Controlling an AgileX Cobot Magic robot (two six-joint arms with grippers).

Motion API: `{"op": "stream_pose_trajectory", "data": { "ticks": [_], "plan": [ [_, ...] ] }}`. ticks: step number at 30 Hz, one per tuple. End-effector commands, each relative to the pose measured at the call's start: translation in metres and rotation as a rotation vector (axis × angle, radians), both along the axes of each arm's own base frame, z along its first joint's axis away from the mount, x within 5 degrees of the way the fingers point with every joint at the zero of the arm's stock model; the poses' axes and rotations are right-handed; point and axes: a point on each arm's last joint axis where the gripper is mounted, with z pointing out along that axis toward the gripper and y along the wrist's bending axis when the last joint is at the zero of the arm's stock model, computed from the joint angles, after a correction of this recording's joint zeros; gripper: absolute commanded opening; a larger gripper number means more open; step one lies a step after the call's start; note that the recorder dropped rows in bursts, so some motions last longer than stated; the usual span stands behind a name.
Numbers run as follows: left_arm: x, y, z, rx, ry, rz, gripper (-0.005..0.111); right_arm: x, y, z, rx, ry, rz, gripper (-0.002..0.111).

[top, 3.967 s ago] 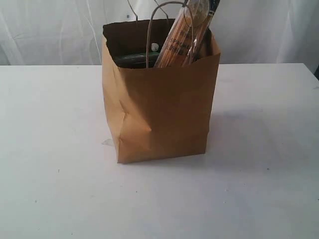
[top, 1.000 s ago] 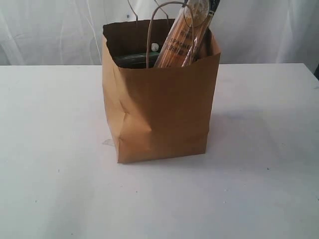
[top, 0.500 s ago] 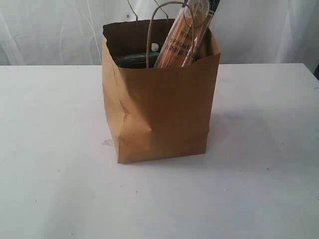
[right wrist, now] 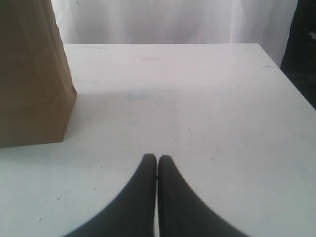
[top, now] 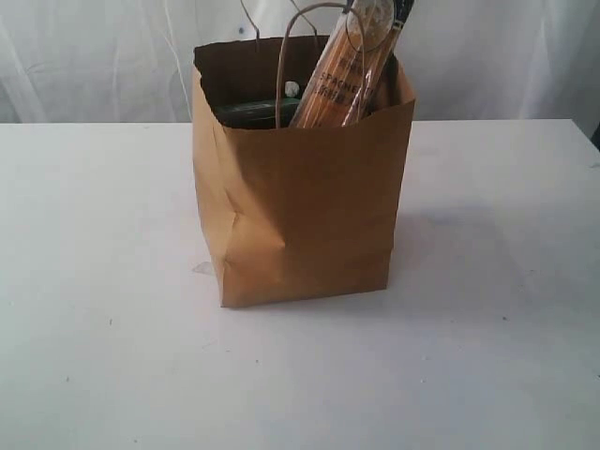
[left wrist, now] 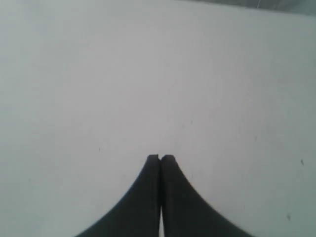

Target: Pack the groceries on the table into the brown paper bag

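Brown kraft paper forms the brown paper bag (top: 305,206), which stands upright and open-mouthed near the middle of the white table (top: 487,356). The left tool (left wrist: 160,158) hangs low over a bare stretch of table, its two dark fingers pressed together with nothing between them, tips aimed out across the surface. The right tool (right wrist: 157,159) holds the same pose, fingers closed on nothing. It sits to the right of the bag and apart from it, pointing along the table toward the white curtain (right wrist: 163,19). Inside the bag the spaghetti packet (top: 342,75) stands on end, its long axis leaning right and its upper end poking above the rim at the far right corner. Left of it, below the rim, sits a dark rounded top, possibly the dark tin can (top: 246,113); the shadow there makes it hard to tell.
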Motion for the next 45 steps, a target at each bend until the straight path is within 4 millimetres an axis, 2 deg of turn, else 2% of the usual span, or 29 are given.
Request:
{"op": "stream_pose_trajectory", "data": {
  "ticks": [1, 16, 19, 27, 39, 45],
  "plan": [
    [-0.012, -0.003, -0.018, -0.081, 0.183, 0.012, 0.0, 0.0, 0.0, 0.0, 0.0, -0.009, 0.003, 0.0],
    [-0.012, -0.003, -0.017, -0.071, 0.178, 0.011, 0.0, 0.0, 0.0, 0.0, 0.0, -0.009, 0.003, 0.0],
    [-0.012, -0.003, -0.017, -0.071, 0.178, 0.011, 0.0, -0.001, -0.002, -0.003, -0.088, 0.021, 0.0, 0.0],
    [-0.012, -0.003, -0.017, -0.071, 0.178, 0.011, 0.0, -0.001, -0.013, -0.003, -0.108, 0.031, -0.202, 0.0],
    [-0.012, -0.003, -0.017, -0.071, 0.178, 0.008, 0.0, -0.001, -0.014, -0.003, -0.102, 0.031, -0.213, 0.0],
    [-0.012, -0.007, -0.017, -0.065, 0.18, -0.061, 0.0, -0.001, -0.014, -0.003, -0.102, 0.031, -0.213, 0.0]
  ]
}}
